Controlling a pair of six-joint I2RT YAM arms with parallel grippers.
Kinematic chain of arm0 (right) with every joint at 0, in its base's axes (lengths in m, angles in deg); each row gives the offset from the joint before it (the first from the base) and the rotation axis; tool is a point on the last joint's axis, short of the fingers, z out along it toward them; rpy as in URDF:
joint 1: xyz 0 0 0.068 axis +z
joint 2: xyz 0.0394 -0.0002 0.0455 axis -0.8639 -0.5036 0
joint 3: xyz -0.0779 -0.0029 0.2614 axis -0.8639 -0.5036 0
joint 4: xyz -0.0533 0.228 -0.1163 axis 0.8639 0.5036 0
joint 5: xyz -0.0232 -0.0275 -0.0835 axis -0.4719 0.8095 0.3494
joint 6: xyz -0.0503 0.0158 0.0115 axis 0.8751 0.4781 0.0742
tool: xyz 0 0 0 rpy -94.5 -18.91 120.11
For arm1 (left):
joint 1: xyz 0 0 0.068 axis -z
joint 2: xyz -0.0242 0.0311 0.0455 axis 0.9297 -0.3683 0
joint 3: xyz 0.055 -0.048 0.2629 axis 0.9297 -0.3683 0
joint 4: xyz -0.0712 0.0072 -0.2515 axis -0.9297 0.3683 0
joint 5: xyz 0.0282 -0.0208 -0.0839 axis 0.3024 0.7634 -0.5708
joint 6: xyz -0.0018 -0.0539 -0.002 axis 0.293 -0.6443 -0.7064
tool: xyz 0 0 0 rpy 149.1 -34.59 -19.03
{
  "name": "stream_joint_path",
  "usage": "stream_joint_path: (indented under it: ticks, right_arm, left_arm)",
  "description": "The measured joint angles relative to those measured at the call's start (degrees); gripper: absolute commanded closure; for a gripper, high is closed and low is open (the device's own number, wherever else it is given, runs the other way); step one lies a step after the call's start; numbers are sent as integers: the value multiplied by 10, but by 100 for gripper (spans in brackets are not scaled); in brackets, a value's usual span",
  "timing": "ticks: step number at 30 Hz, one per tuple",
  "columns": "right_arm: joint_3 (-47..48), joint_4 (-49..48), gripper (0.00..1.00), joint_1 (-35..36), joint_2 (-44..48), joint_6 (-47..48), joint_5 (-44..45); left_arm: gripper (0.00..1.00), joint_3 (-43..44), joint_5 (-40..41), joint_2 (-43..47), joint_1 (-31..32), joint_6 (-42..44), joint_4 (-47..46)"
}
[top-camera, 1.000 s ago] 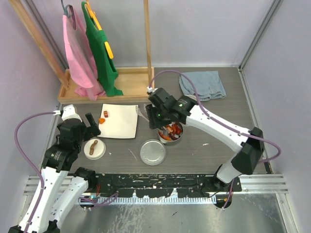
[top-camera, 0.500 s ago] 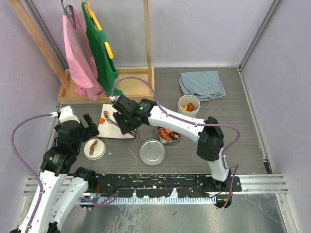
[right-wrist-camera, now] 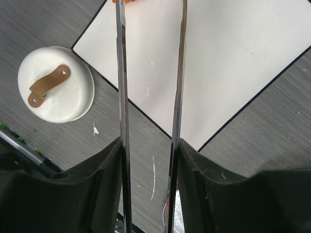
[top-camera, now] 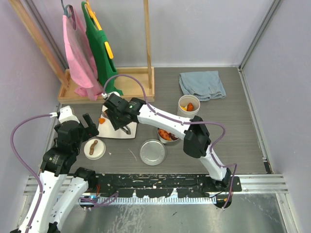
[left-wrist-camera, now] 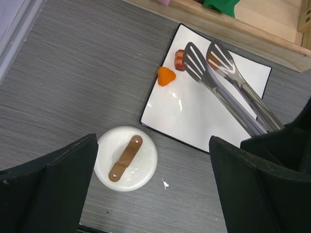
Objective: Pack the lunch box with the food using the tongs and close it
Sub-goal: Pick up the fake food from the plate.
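Observation:
My right gripper point(top-camera: 124, 126) reaches left over the white plate point(top-camera: 131, 110), shut on the grey metal tongs point(right-wrist-camera: 121, 97), one finger outside each arm. The slotted tong tips point(left-wrist-camera: 194, 60) hover by a red piece point(left-wrist-camera: 180, 59) and an orange piece point(left-wrist-camera: 166, 76) of food at the plate's far left corner. The steel tin point(top-camera: 167, 134) holds several pieces; its flat steel lid point(top-camera: 152, 152) lies in front. The white tub point(top-camera: 189, 104) contains orange food. Its white lid with the brown handle point(left-wrist-camera: 126, 158) rests under my left gripper point(left-wrist-camera: 155, 194), which is open and holds nothing.
A wooden rack base point(top-camera: 129, 82) with pink and green garments point(top-camera: 99, 53) hanging above it stands behind the plate. A blue folded cloth point(top-camera: 202, 85) lies at the back right. The black rail point(top-camera: 155, 182) runs along the near edge.
My right arm swung left with the tongs, from above the steel tin to the plate's left corner. The left arm has hardly moved.

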Motion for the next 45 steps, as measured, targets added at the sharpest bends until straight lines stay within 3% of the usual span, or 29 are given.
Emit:
stream_joint_path:
  ticks: [19, 45]
  right_arm:
    - [47, -8, 53, -18, -79, 1, -22]
    - [45, -12, 58, -20, -83, -1, -23]
  left_arm:
    - [2, 0, 0, -3, 0, -1, 0]
    - [2, 0, 0, -9, 0, -1, 0]
